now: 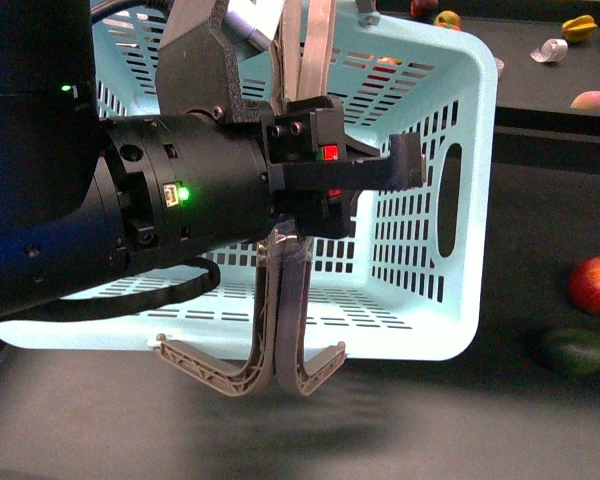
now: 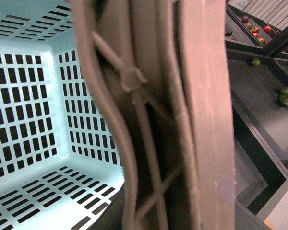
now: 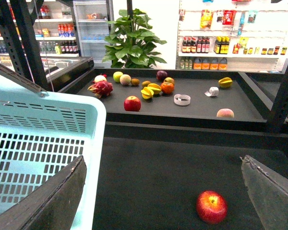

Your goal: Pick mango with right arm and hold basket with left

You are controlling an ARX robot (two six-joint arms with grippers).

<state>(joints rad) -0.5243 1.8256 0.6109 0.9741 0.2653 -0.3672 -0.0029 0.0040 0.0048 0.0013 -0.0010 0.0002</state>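
From the front, your left gripper (image 1: 380, 175) was clamped on the paired grey-brown handles (image 1: 283, 300) of the turquoise basket (image 1: 460, 200), which sat tilted with its open side toward the camera. A red apple (image 1: 595, 285) and a dark green fruit (image 1: 577, 351) lay to its right. Your left wrist camera showed those handles close up against the basket's slotted inside. At your right wrist, the right gripper (image 3: 163, 191) stood wide apart, holding nothing, beside the basket, and I could not tell the mango for certain among the fruit on the far shelf (image 3: 197, 109).
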